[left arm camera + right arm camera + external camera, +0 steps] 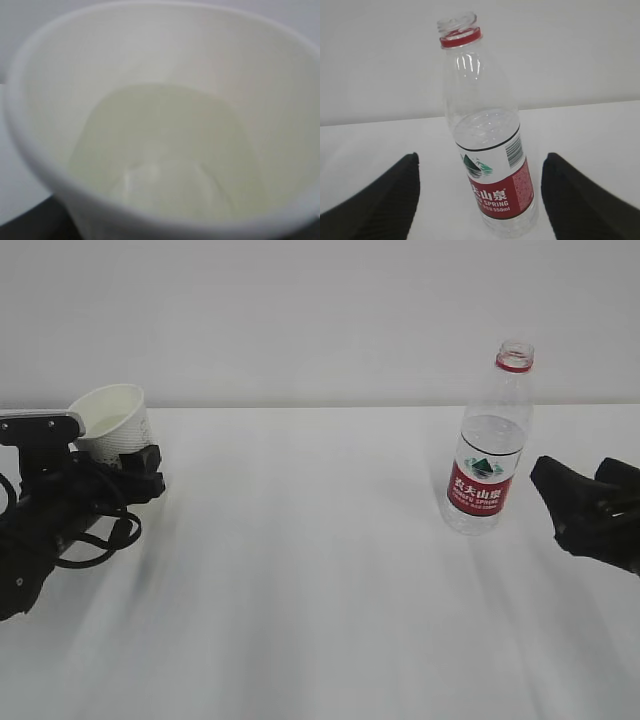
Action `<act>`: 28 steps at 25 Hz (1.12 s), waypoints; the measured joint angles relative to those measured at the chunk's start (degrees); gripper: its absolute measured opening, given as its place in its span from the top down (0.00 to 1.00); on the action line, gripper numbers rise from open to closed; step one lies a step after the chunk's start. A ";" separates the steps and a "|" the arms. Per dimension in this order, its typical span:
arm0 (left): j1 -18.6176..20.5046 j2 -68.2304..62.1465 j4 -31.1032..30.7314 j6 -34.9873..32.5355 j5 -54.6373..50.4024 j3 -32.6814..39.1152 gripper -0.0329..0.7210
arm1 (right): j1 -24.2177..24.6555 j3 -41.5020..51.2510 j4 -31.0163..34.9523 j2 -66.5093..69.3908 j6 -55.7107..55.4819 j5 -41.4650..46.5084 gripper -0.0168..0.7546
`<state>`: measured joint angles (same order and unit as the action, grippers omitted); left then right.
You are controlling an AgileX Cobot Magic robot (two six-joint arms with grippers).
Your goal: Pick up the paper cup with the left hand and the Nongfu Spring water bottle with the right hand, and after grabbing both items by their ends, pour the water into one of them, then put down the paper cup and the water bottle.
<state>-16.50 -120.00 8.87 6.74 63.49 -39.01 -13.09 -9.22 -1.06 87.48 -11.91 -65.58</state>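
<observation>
My left gripper (135,462) is shut on the paper cup (110,420) at the far left and holds it by its lower end, tilted, just above the table. In the left wrist view the cup's white inside (165,135) fills the frame, and I cannot tell whether it holds water. The Nongfu Spring water bottle (488,445) stands upright and uncapped on the right, with water (490,440) up to about the top of its label. My right gripper (585,492) is open just right of the bottle and does not touch it. In the right wrist view the bottle (490,150) stands ahead between the spread fingers (395,195).
The white table (320,570) runs back to a plain white wall. The left arm's cables (95,530) hang low over the table near the left edge.
</observation>
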 joint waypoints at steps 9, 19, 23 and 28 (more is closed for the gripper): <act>1.23 0.00 0.00 0.00 0.00 -0.10 0.29 | 0.00 0.00 0.00 0.00 0.00 0.00 0.24; 4.04 0.00 -2.30 0.00 0.00 -1.35 0.29 | 0.00 0.00 0.00 0.00 0.00 0.00 0.24; 4.04 0.00 -2.91 0.00 0.00 -1.35 0.29 | 0.00 0.00 0.00 0.00 0.00 0.00 0.24; 4.04 0.00 -3.04 0.00 0.00 -1.35 0.29 | 0.00 0.00 0.00 0.00 0.00 0.00 0.24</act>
<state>-12.45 -120.00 5.84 6.74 63.49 -40.35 -13.09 -9.22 -1.06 87.48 -11.91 -65.58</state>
